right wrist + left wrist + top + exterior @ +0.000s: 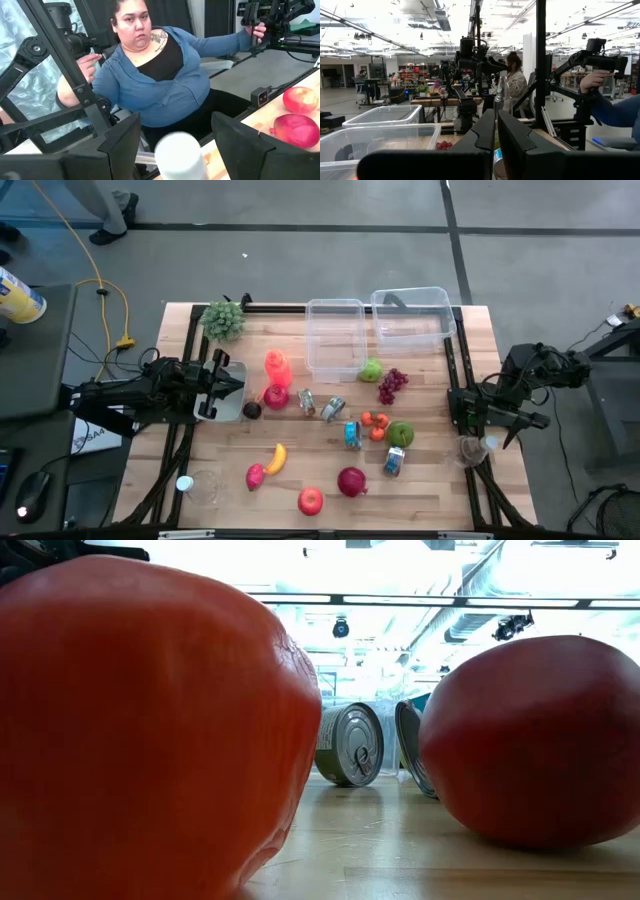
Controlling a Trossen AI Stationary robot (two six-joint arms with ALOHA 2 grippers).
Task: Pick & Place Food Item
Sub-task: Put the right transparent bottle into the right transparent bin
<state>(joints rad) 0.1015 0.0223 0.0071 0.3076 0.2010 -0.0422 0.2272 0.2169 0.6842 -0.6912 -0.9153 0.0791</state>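
Observation:
Food lies on the wooden table: a banana, a red apple, a pomegranate, a green apple, grapes and small orange fruits. My left gripper is shut and empty at the table's left edge, above a grey plate; its fingers show in the left wrist view. My right gripper is open at the right edge. In the right wrist view a blurred white cap shows between its fingers, not touched.
Two clear bins stand at the far side. Several cans lie mid-table, with a red bottle and a green plant. A clear bottle stands near my right gripper. A person sits beyond the table.

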